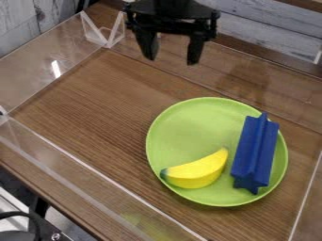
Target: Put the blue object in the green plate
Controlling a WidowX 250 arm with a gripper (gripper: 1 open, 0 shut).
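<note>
The blue object (pixel 257 152), a long ridged deep-blue bar, lies on the right side of the round lime-green plate (pixel 172 134) and reaches from its upper rim down to the lower right. A yellow banana (pixel 199 169) rests in the plate's near part, beside the bar's lower end. My black gripper (pixel 172 49) hangs over the wooden table at the upper middle, well up and left of the plate. Its two fingers point down, spread wide, and nothing sits between them.
The wooden table (pixel 94 99) is walled by clear acrylic panels on the left and near sides. A clear plastic stand (pixel 104 31) sits at the far edge, just left of the gripper.
</note>
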